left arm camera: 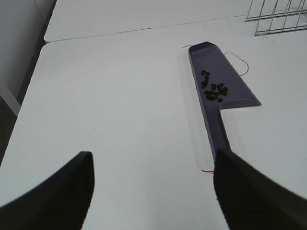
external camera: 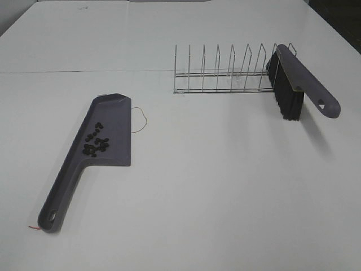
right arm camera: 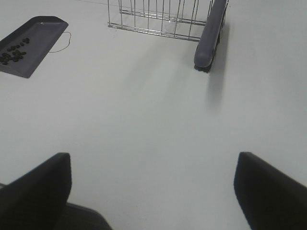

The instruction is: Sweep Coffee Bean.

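Since the coffee beans (external camera: pixel 96 142) are already lying on the dustpan (external camera: pixel 93 149) in the high view, any knock to its handle risks spilling them onto the counter (external camera: pixel 225 186). Left wrist: left claw (left arm camera: pixel 152 191) is hanging spread, beans ahead. Right wrist: right claw (right arm camera: pixel 152 191) is hanging spread, brush (right arm camera: pixel 211 36) leaning against rack (right arm camera: pixel 153 19) ahead.

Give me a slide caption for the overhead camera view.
Coffee beans lie on the grey-purple dustpan at left, while the brush leans in the wire rack at right; no grippers in view.
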Motion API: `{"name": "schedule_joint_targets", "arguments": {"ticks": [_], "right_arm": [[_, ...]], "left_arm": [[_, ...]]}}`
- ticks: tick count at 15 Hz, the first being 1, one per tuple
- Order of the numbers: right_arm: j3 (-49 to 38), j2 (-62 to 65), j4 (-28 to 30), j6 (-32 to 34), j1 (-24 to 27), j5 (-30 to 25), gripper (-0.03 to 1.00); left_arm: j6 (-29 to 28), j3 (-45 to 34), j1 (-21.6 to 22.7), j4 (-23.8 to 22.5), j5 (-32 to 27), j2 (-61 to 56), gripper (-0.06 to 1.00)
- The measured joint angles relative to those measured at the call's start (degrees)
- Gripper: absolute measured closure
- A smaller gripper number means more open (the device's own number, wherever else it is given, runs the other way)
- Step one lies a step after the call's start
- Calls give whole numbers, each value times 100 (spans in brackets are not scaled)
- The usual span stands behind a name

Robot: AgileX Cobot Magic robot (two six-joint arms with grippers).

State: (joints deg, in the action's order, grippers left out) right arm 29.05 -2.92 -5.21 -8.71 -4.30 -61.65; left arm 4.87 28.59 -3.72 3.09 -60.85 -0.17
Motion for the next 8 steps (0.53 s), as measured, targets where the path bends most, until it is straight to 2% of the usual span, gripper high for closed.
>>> {"name": "schedule_joint_targets", "arguments": {"ticks": [8], "right_arm": [[0, 0, 0, 0, 69, 0, 11]], "left_arm": [[0, 0, 0, 0, 0, -23, 29]]}}
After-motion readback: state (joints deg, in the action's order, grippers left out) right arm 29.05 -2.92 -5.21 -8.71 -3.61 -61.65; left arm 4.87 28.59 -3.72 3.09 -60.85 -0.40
